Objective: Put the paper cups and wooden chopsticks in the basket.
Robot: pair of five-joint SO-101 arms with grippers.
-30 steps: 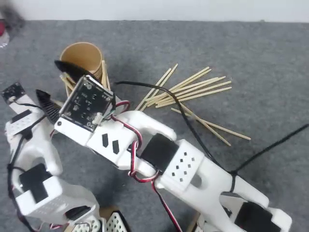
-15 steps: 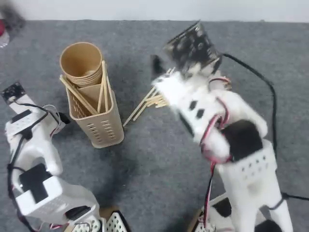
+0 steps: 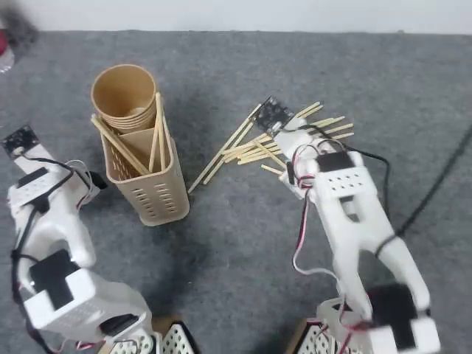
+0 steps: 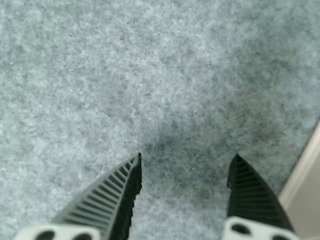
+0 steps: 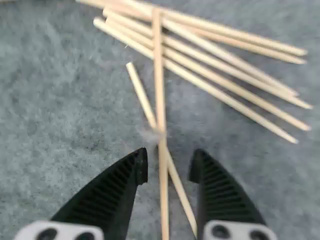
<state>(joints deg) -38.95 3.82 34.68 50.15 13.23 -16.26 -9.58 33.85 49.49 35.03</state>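
Over on the left, the left gripper [image 4: 186, 161] is hanging above the grey carpet [image 4: 150, 75], jaws spread wide and gripping nothing. Next along, the tan basket [image 3: 151, 195] is standing upright, holding the stacked paper cups [image 3: 124, 88] and a few leaning chopsticks [image 3: 156, 133]. Further right, the loose wooden chopsticks [image 3: 243, 153] are lying fanned on the carpet. The right gripper [image 5: 170, 154] is sitting low over them, jaws partly open, straddling two sticks without clamping them.
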